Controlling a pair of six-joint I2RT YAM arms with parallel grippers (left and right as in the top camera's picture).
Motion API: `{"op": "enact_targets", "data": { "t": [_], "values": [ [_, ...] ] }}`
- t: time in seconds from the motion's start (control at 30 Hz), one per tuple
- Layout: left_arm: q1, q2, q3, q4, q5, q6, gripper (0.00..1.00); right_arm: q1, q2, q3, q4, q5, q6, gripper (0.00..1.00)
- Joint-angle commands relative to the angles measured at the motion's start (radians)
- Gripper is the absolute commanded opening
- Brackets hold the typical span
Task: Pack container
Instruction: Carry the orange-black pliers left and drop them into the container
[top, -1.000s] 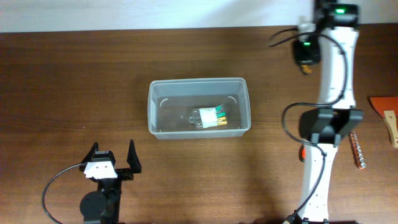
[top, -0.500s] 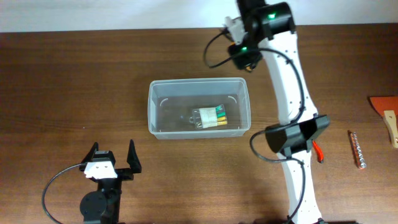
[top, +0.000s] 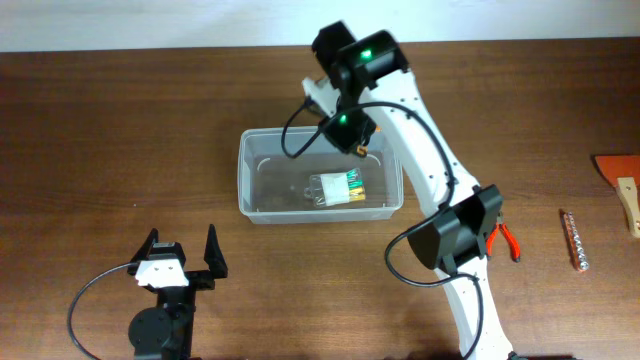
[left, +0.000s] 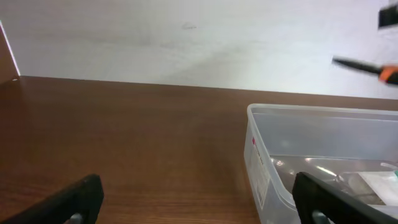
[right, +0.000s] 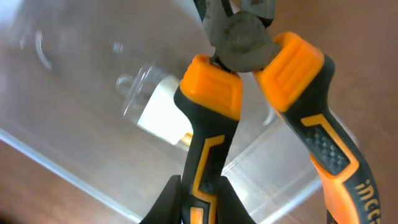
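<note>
Pliers, tiny overhead, fill right wrist view above container.

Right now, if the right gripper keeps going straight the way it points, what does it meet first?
Probably the floor of the container: the right gripper, shut on the orange-handled pliers, points down into it, close beside the white packet. Depth is unclear; the pliers might touch the packet first.

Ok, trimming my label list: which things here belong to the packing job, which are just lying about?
Job: translucent clear plastic rectangular bin; white packet inside it; orange-and-black-handled pliers in the right gripper.
Lying about: red-handled tool; thin silvery studded strip; flat orange piece.
</note>
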Motion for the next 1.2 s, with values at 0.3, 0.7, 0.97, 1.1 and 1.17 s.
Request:
{"op": "enact_targets", "data": {
  "t": [0.3,0.7,0.97,1.1,1.17],
  "values": [
    [-0.004,-0.006,-0.003,-0.005,-0.002,-0.002,0.99,0.031,-0.035,-0.178,0.069,-0.018,-0.077,0.14],
    [-0.004,-0.006,-0.003,-0.005,-0.003,-0.002,0.99,0.031,-0.035,-0.355,0.144,-0.017,-0.078,0.14],
    [-0.004,-0.006,-0.003,-0.005,-0.002,-0.002,0.99,0.031,-0.035,-0.429,0.196,-0.016,-0.085,0.2],
    [-0.004,-0.006,-0.003,-0.005,-0.002,-0.002,0.99,0.031,-0.035,-0.43,0.201,-0.016,-0.085,0.24],
    [-0.004,-0.006,-0.003,-0.005,-0.002,-0.002,0.99,0.031,-0.035,-0.43,0.201,-0.012,-0.085,0.24]
  ]
}}
